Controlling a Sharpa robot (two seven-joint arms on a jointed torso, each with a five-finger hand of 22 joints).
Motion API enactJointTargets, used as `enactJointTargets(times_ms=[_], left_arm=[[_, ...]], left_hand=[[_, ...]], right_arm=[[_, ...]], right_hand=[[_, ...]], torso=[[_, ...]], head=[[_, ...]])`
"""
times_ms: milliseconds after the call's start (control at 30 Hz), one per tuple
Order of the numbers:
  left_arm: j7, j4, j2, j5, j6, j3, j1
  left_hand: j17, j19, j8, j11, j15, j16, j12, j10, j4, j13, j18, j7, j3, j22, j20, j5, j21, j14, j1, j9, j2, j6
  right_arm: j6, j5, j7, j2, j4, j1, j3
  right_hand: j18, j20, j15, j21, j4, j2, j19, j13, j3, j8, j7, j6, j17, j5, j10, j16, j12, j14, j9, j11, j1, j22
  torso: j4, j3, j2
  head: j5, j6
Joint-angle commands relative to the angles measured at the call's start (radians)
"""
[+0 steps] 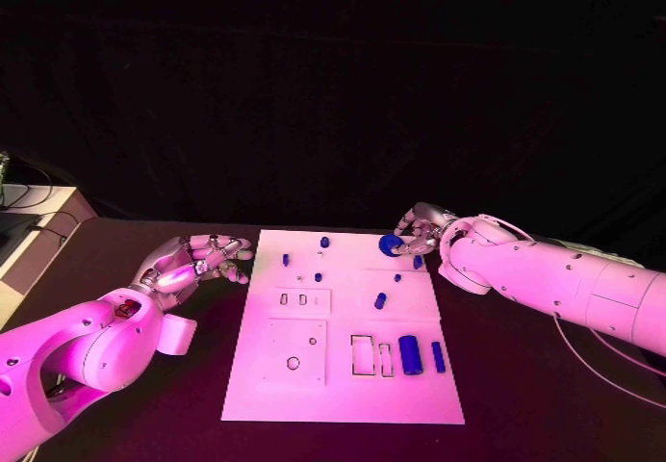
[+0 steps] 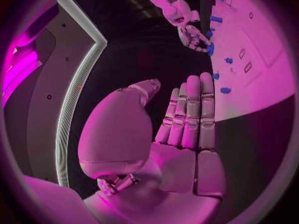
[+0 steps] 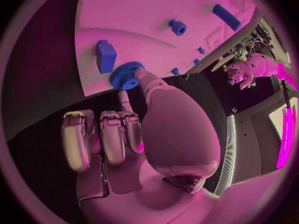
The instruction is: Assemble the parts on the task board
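We record the task board (image 1: 313, 385) as a flat, smooth, matt plate, plastic by its look, with shallow cut recesses. We list the parts as smooth, moulded-looking plastic pieces with a slight sheen: the large cylinder (image 1: 410, 354), the slim bar (image 1: 439, 356), a small peg (image 1: 379, 300) and a rectangular block (image 3: 106, 56). The gear (image 3: 126, 75) has a finely ridged, toothed rim and a smooth face. The left hand (image 2: 187, 119) and right hand (image 3: 134, 129) show glossy, polished, metallic-looking segments. We note the arm (image 1: 555, 279) as a smooth, glossy hard shell. The table (image 1: 555, 404) reads as dark and matt.
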Motion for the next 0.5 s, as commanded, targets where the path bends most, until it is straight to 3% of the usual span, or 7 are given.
enactJointTargets(times_ms=[33,233,500], left_arm=[[0.003,0.003,0.001,-0.003,0.017,0.001,0.000],[0.002,0.003,0.001,-0.004,0.019,0.001,0.000],[0.001,0.002,0.000,-0.004,0.020,0.001,0.000]], left_hand=[[0.001,-0.006,0.004,-0.002,0.003,0.007,-0.002,-0.007,0.000,0.001,0.001,0.000,-0.008,0.001,0.000,-0.004,0.004,-0.007,-0.006,0.002,0.003,-0.009],[0.001,-0.007,0.005,-0.002,0.003,0.007,-0.002,-0.007,0.000,0.001,0.002,0.000,-0.009,0.001,0.000,-0.004,0.005,-0.008,-0.006,0.002,0.003,-0.008],[0.001,-0.007,0.005,-0.002,0.003,0.007,-0.002,-0.007,0.000,0.001,0.002,0.000,-0.009,0.001,0.000,-0.004,0.005,-0.008,-0.006,0.002,0.003,-0.008]], right_arm=[[0.024,-0.003,0.003,0.003,-0.003,-0.001,-0.001],[0.036,0.000,0.005,0.006,-0.008,-0.002,-0.001],[0.045,-0.004,0.005,0.008,-0.008,-0.004,-0.003]], right_hand=[[-0.018,0.005,0.008,0.006,0.005,0.011,0.083,0.263,0.000,0.009,-0.001,0.001,0.215,0.004,0.106,0.006,0.002,0.095,0.000,0.005,0.011,0.219],[-0.019,0.004,0.006,0.010,0.011,0.030,0.085,0.263,0.024,0.020,-0.004,0.021,0.218,0.012,0.106,0.006,0.002,0.096,0.002,0.002,0.025,0.224],[-0.020,0.001,0.003,0.013,0.011,0.031,0.087,0.263,0.045,0.025,-0.008,0.037,0.221,0.014,0.106,0.007,0.002,0.097,0.002,-0.002,0.033,0.228]], torso=[[-0.0005,0.0003,0.000],[0.0004,-0.0001,0.000],[-0.0004,-0.0006,0.000]], head=[[0.000,-0.001],[-0.001,-0.005],[-0.001,-0.006]])
